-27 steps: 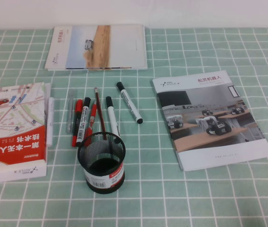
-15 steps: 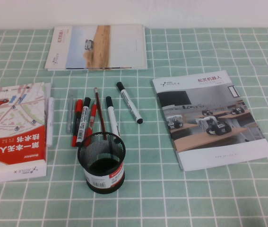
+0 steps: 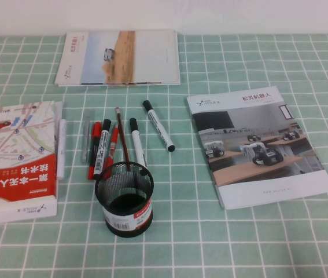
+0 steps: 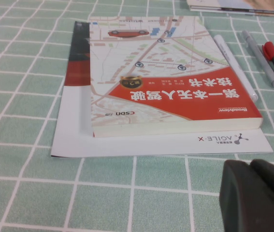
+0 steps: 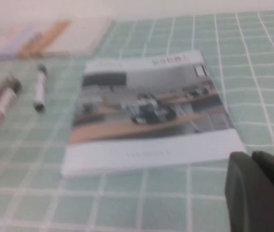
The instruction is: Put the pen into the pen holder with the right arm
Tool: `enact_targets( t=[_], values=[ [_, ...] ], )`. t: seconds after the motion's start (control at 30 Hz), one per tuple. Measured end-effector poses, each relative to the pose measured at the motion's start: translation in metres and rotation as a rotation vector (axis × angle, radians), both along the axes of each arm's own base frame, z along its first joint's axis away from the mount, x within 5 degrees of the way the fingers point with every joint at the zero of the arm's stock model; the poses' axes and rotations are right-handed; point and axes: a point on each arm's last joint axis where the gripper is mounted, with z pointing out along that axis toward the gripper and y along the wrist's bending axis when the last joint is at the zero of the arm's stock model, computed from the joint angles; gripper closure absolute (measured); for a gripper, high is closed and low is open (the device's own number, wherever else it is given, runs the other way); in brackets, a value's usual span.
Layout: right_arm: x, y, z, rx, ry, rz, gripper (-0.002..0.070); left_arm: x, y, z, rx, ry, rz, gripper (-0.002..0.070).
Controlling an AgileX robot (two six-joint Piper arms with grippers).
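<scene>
White-barrelled pens (image 3: 158, 125) are being crowded beside the holder (image 3: 124, 198), so the wrong one could be taken by the right hand (image 5: 258, 193), pressed together near the brochure (image 5: 149, 113), as is the left hand (image 4: 257, 195) by the book (image 4: 168, 82).

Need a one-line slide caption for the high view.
Marker pens lying beside black mesh pen holder; no arms visible.

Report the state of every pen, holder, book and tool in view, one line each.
pen: capped, lying flat, outside the holder.
pen holder: upright, pen not in it.
red book: closed, lying flat.
robot brochure: closed, lying flat.
left tool: shut, empty, beside the red book.
right tool: shut, empty, beside the robot brochure.
</scene>
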Motion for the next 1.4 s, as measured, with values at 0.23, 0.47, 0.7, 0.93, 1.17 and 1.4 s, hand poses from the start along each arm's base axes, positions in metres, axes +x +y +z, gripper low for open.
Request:
enact_targets(
  t=[0.23,0.47,0.7,0.93,1.17,1.4],
  values=[
    [0.001,0.002,0.008,0.26,-0.026,-0.011,0.0695,0.0,0.0,0.0,0.0,0.0,0.0,0.0679],
    [0.0,0.003,0.009,0.307,-0.018,-0.009,0.0695,0.0,0.0,0.0,0.0,0.0,0.0,0.0679],
    [0.0,0.002,0.007,0.228,-0.016,-0.006,0.0695,0.0,0.0,0.0,0.0,0.0,0.0,0.0679],
    [0.0,0.003,0.01,0.382,-0.015,-0.012,0.0695,0.0,0.0,0.0,0.0,0.0,0.0,0.0679],
    [0.002,0.013,0.047,0.433,0.109,0.066,0.0695,0.0,0.0,0.0,0.0,0.0,0.0,0.0679],
    [0.029,0.033,0.094,0.305,0.453,0.194,0.0695,0.0,0.0,0.0,0.0,0.0,0.0,0.0679]
  ],
)
